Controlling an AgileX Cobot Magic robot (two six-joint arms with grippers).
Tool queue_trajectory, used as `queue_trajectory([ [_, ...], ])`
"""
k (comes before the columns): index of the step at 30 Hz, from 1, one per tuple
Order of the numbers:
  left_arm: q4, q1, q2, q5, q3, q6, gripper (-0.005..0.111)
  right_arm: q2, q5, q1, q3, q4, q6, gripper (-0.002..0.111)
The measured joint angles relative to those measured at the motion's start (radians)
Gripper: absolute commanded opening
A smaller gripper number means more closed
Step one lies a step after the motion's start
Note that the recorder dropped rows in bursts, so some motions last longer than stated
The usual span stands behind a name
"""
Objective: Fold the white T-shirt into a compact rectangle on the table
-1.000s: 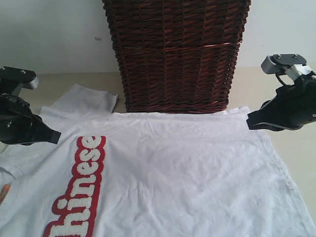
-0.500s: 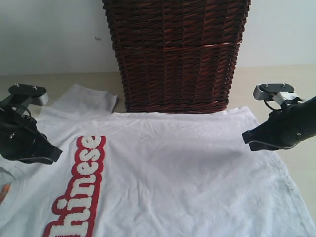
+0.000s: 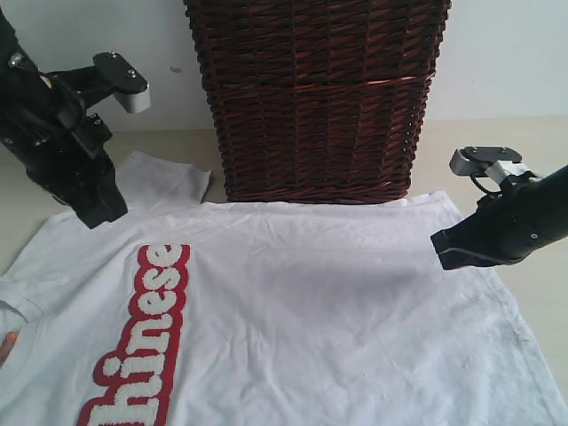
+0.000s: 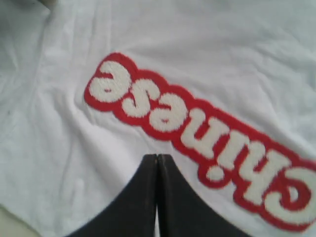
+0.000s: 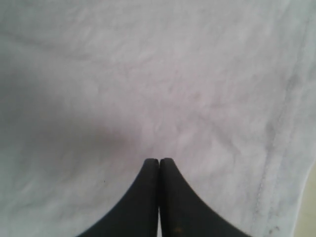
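In the exterior view we see the white T-shirt (image 3: 311, 302) flat on the table (image 3: 541, 151), just before the wicker basket (image 3: 319, 98) at the far edge, the left gripper (image 3: 99, 213) by a sleeve, the right gripper (image 3: 441, 250) near the right edge. The left wrist view shows us closed, empty jaws above the red patch (image 4: 197, 133); the right wrist view, closed, empty jaws over plain cloth.

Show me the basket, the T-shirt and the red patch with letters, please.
basket (image 3: 319, 98), exterior view, middle of its woven front wall.
white T-shirt (image 3: 346, 311), exterior view, plain cloth of the body.
red patch (image 4: 197, 126), left wrist view, middle of the lettering.
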State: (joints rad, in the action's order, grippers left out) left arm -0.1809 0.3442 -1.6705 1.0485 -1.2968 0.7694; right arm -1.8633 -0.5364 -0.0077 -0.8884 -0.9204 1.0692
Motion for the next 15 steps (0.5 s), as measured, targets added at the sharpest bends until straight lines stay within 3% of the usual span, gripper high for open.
queue_trajectory([
  [3,0.092,0.002,-0.006,0.121,-0.067,0.037,0.000,0.000,0.000,0.000,0.000,0.000,0.005,0.000],
  [6,0.181,0.002,-0.004,0.150,-0.085,0.080,0.000,0.000,-0.003,0.000,0.000,0.000,0.016,0.000],
  [12,0.331,0.002,-0.004,0.164,0.048,0.124,0.000,0.000,-0.004,0.000,0.000,0.000,0.019,0.000],
  [15,0.350,0.002,-0.004,0.169,0.136,0.138,0.010,0.000,-0.006,0.000,0.000,0.000,0.019,0.000],
])
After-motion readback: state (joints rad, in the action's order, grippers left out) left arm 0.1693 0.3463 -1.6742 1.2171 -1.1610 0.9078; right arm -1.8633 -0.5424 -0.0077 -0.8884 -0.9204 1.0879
